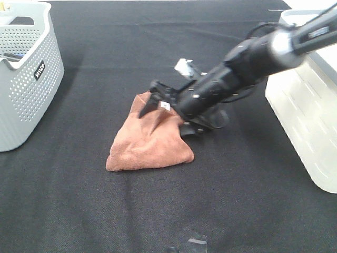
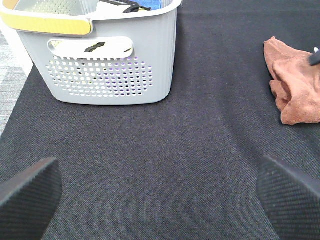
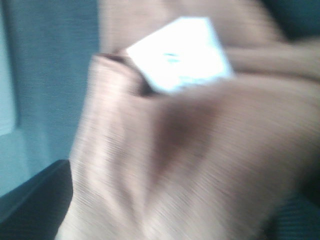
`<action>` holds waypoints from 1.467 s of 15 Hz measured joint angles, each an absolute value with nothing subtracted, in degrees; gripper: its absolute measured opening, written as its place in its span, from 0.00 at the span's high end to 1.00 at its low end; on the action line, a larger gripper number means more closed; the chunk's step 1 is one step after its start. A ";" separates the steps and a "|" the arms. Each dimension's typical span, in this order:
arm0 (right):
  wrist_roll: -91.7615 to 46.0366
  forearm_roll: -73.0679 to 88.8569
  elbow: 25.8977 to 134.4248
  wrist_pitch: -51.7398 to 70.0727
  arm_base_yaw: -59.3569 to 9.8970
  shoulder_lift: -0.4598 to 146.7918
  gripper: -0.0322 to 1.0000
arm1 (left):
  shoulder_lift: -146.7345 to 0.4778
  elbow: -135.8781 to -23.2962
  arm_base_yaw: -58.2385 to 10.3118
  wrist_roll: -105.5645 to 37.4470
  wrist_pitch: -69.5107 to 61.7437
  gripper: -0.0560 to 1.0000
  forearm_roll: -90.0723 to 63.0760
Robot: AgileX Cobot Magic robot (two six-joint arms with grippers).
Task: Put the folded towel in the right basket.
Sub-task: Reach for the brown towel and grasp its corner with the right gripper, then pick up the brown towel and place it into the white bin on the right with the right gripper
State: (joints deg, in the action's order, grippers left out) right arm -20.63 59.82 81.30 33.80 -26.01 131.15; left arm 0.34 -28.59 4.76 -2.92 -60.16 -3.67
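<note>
R gripper (image 1: 166, 112) is down on the far edge of the towel (image 1: 150, 142), cloth bunched up vs its fingers (image 3: 35, 200). Wrist view is blurred, but jaws are still apart. A white tag (image 3: 180, 52) sits on the cloth right by the gripper. Towel, brown & rumpled, lies on the black table cover (image 1: 158, 211) approx mid-table, betw. the two baskets, outside both. White right basket (image 1: 310, 116) stands well apart at the right edge; R arm (image 1: 253, 52) reaches over from that side. L gripper (image 2: 160, 210) hangs w/ fingers spread wide, empty, above the cover near the grey perforated left basket (image 2: 115, 65).
</note>
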 joint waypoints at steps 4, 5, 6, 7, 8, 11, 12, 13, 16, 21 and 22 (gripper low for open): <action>-21.94 59.13 87.20 31.86 -31.00 134.65 0.36 | 0.34 -28.59 4.76 -2.92 -60.16 0.01 -3.67; -21.94 58.61 87.66 31.68 -31.11 135.33 0.56 | 0.34 -28.59 4.76 -2.92 -60.16 0.01 -3.67; -21.94 58.04 88.06 32.03 -31.11 135.79 0.76 | 0.34 -28.59 4.76 -2.92 -60.16 0.01 -3.67; -22.00 57.24 88.69 32.66 -31.11 135.96 0.81 | 0.34 -28.59 4.76 -2.92 -60.16 0.01 -3.67; -22.00 55.35 89.95 34.26 -31.17 136.02 0.81 | 0.34 -28.59 4.76 -2.92 -60.16 0.01 -3.67; -21.43 50.08 93.22 41.02 -31.17 134.36 0.81 | 0.34 -28.59 4.76 -2.92 -60.16 0.01 -3.67; -20.11 47.96 94.71 43.26 -30.94 132.58 0.81 | 0.34 -28.59 4.76 -2.92 -60.16 0.01 -3.67; -20.11 47.96 94.71 43.26 -30.94 132.58 0.81 | 0.34 -28.59 4.76 -2.92 -60.16 0.01 -3.67; -13.98 38.16 103.48 51.97 -28.88 125.13 0.81 | 0.34 -28.59 4.76 -2.92 -60.16 0.01 -3.67; -4.13 25.73 115.85 68.53 -24.24 116.65 0.81 | 0.34 -28.59 4.76 -2.92 -60.16 0.01 -3.67; -3.78 24.52 116.83 68.98 -23.20 114.82 0.81 | 0.34 -28.59 4.76 -2.92 -60.16 0.01 -3.67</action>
